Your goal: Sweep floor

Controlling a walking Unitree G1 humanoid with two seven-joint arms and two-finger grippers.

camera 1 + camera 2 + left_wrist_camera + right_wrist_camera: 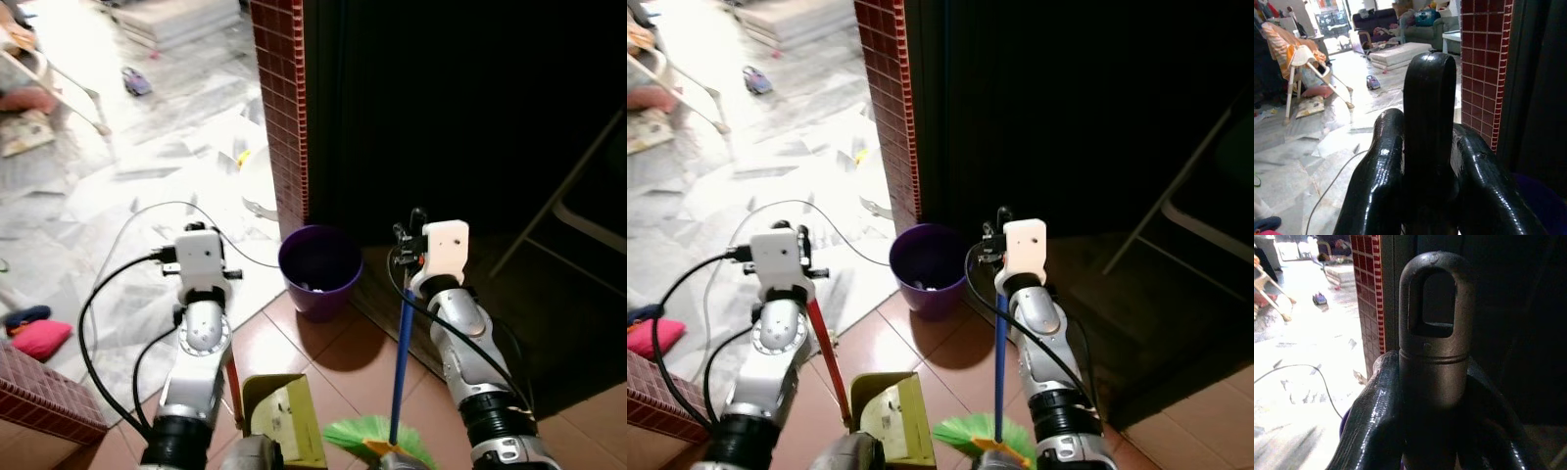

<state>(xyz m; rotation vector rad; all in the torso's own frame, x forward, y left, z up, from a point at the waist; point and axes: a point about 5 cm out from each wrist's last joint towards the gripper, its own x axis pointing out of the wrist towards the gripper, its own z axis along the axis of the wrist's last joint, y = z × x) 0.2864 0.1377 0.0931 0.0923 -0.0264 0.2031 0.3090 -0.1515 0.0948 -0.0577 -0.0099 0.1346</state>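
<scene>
My left gripper [1427, 147] is shut on the black top end of a dustpan handle [1429, 112]. Its red pole [828, 357] runs down to a yellow-green dustpan [284, 421] on the terracotta tiles by my feet. My right gripper [1432, 382] is shut on the grey top of a broom handle [1432, 323], which has a hanging hole. The broom's blue pole [400, 362] stands nearly upright and ends in green bristles [377, 436] on the floor beside the dustpan. Both arms are raised in front of me, to either side of a purple bin [319, 269].
A red brick pillar [284, 108] stands behind the bin, with a dark doorway to its right and a folding chair [578, 211] inside. A black cable [176, 211] lies on the white marble floor. A low brick wall [39, 392] and pink item [41, 338] are at left.
</scene>
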